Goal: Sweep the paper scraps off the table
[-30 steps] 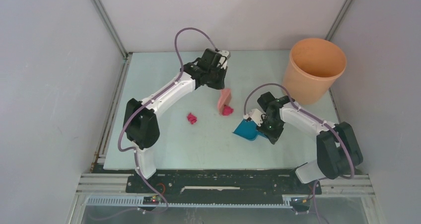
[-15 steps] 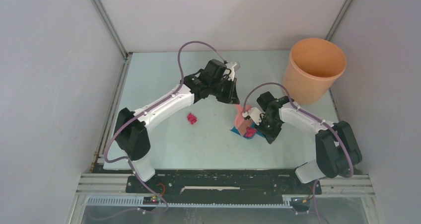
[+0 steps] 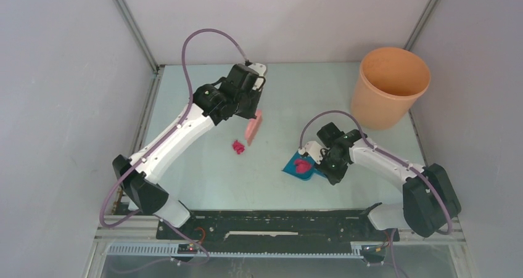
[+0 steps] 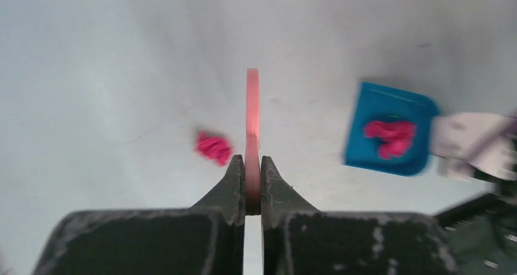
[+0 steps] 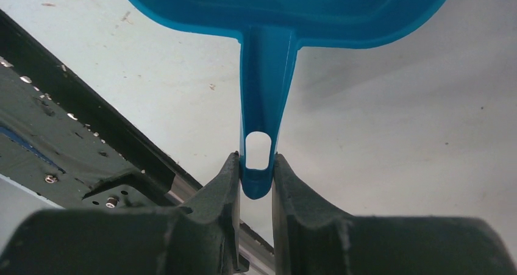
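Note:
One magenta paper scrap (image 3: 238, 147) lies on the pale green table (image 3: 203, 173); it also shows in the left wrist view (image 4: 214, 147). A second magenta scrap (image 3: 301, 165) lies in the blue dustpan (image 3: 291, 170), also seen from the left wrist (image 4: 390, 135). My left gripper (image 3: 254, 113) is shut on the pink hand brush (image 3: 253, 127), which hangs just right of the loose scrap; in the left wrist view the brush (image 4: 252, 113) is edge-on. My right gripper (image 5: 256, 171) is shut on the dustpan's handle (image 5: 263, 116), the pan resting on the table.
An orange bucket (image 3: 390, 85) stands at the back right of the table. Grey walls close in the left, back and right sides. The black mounting rail (image 3: 277, 219) runs along the near edge.
My left gripper has carried the brush from the dustpan back left to beside the loose scrap. One scrap now lies in the dustpan. The right arm has shifted slightly.

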Robot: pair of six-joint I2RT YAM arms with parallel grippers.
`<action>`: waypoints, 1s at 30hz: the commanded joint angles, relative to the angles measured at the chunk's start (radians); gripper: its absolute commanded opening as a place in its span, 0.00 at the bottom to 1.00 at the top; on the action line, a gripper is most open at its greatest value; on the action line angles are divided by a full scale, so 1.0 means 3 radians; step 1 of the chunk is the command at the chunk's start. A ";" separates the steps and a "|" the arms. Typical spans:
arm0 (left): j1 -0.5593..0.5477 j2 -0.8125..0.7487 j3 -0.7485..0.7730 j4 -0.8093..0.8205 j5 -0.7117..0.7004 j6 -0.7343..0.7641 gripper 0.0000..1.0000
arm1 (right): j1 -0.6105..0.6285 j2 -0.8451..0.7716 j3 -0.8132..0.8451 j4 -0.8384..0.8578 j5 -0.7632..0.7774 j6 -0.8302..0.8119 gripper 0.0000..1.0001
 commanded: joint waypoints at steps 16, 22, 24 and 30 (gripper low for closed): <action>0.0461 0.0779 -0.0119 -0.0429 -0.0876 0.0424 0.00 | 0.0529 0.0322 0.0225 0.0100 0.0189 0.0104 0.00; 0.0360 0.0838 -0.0157 -0.0162 0.0084 0.0248 0.00 | 0.0534 0.0346 0.0227 0.0117 0.0188 0.0125 0.00; 0.0280 0.0813 -0.0204 -0.0053 0.0336 0.0182 0.00 | 0.0536 0.0365 0.0229 0.0134 0.0185 0.0130 0.00; 0.0138 0.0714 -0.0525 0.0454 0.1134 -0.0166 0.00 | 0.0535 0.0404 0.0235 0.0148 0.0157 0.0147 0.00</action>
